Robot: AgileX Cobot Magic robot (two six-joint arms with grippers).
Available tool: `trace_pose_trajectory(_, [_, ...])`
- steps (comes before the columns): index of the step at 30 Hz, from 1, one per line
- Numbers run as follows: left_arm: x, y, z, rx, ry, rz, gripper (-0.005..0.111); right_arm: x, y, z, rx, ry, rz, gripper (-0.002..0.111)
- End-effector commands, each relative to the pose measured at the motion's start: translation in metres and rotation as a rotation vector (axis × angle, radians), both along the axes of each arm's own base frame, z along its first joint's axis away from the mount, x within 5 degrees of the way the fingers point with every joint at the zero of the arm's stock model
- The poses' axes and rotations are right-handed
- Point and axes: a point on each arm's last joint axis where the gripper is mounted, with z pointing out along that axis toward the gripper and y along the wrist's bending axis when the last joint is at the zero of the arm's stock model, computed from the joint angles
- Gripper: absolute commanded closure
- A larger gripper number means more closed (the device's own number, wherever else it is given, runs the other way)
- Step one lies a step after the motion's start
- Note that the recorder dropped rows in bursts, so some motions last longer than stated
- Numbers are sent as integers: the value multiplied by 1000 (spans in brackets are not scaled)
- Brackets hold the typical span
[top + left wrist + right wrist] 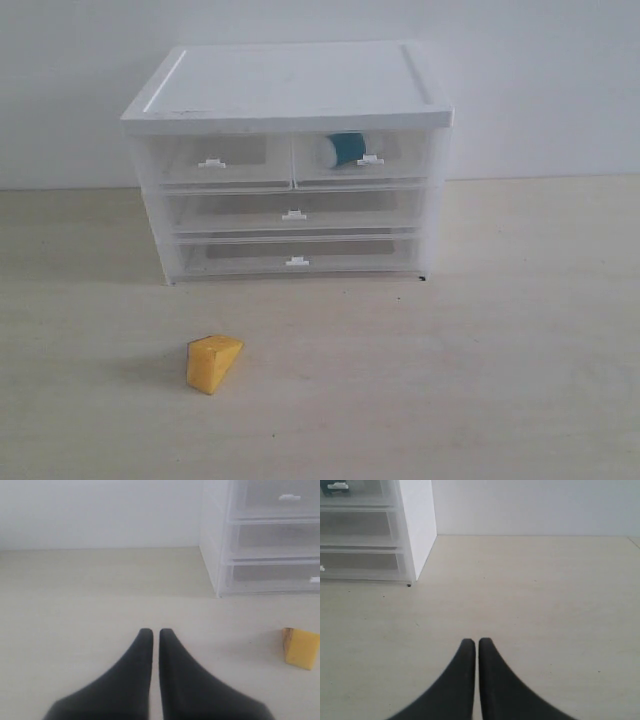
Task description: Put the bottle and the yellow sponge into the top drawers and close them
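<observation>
The yellow sponge (pixel 213 362) lies on the table in front of the cabinet, left of centre; the left wrist view catches the sponge (pixel 301 648) at its edge. The bottle (pixel 342 151) lies on its side inside the top right drawer (pixel 362 158), which is pushed in. The top left drawer (pixel 212 160) is also pushed in and looks empty. My left gripper (pixel 151 631) is shut with nothing in it, well above bare table, well apart from the sponge. My right gripper (pixel 472 641) is shut and empty, to the right of the cabinet. Neither gripper shows in the exterior view.
The white-topped cabinet (pixel 290 80) stands at the back centre against a white wall. Below the top pair are two full-width clear drawers (pixel 294 212), both pushed in. The cabinet's side wall (pixel 417 525) shows in the right wrist view.
</observation>
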Motion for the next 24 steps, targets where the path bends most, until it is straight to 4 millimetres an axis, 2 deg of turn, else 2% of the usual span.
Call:
trace_pose_trajectory(1, [0, 0, -1, -2, -1, 3, 103, 0, 0, -1, -3, -4, -4, 108])
trace_pose_trajectory(13, [0, 0, -1, -2, -1, 3, 103, 0, 0, -1, -3, -4, -4, 108])
trace_pose_trajectory(19, [0, 1, 0, 147, -5, -22, 103, 0, 0, -1, -3, -4, -4, 108])
trace_pose_trajectory(24, [0, 1, 1, 158, -22, -24, 103, 0, 0, -1, -3, -4, -4, 108])
